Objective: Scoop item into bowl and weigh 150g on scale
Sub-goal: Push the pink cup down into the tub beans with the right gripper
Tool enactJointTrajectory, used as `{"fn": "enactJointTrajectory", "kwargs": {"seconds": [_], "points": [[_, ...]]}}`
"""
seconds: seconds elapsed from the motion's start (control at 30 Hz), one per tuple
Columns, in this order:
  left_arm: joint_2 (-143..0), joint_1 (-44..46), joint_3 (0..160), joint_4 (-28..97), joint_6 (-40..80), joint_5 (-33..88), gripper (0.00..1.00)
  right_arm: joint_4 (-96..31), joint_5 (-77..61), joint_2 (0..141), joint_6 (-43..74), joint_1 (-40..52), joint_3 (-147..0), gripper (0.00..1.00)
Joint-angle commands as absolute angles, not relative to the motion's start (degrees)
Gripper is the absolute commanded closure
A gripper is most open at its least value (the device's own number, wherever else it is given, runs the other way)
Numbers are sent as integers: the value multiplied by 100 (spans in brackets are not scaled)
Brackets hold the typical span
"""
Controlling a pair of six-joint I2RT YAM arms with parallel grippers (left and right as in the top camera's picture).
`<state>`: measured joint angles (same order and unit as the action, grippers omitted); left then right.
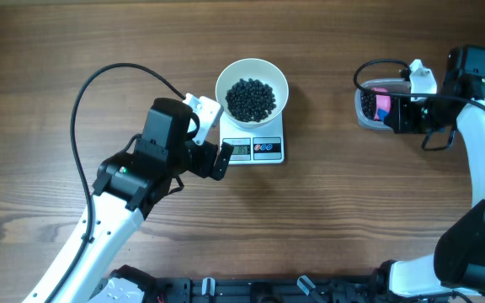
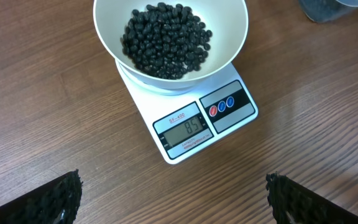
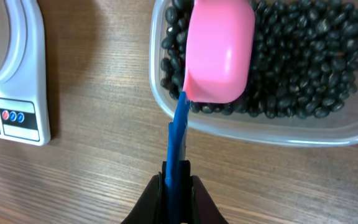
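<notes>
From above, the white bowl [image 1: 224,77] of black beans [image 1: 250,99] sits on the scale [image 1: 268,150] by the middle of the table's [image 1: 57,50] far edge, and the clear tub [image 1: 363,108] sits toward the far right corner. The left wrist view shows the left gripper [image 2: 173,199] spread wide and empty, just short of the scale. In the right wrist view the right gripper [image 3: 176,186] pinches the blue handle [image 3: 178,134] of the pink scoop [image 3: 219,50], which lies over the beans in the tub.

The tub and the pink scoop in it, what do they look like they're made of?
Tub: probably thin clear plastic; the beans show through its glossy wall. Scoop: likely moulded plastic, smooth opaque pink with a soft sheen.
</notes>
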<state>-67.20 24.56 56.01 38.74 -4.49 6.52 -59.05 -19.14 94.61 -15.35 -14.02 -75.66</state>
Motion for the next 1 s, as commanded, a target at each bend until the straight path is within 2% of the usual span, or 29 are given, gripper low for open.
{"fn": "enactJointTrajectory", "kwargs": {"seconds": [0.0,0.4,0.97], "points": [[-6751,2425,5701,3859,-558,659,0,-6053,-2296,9472,-1653,-1503,-7605,96],[-6751,2425,5701,3859,-561,659,0,-6093,-2779,9472,-1653,-1997,-7605,96],[-6751,2425,5701,3857,-558,659,0,-5850,-3269,9494,-1479,-1997,-7605,96]]}}
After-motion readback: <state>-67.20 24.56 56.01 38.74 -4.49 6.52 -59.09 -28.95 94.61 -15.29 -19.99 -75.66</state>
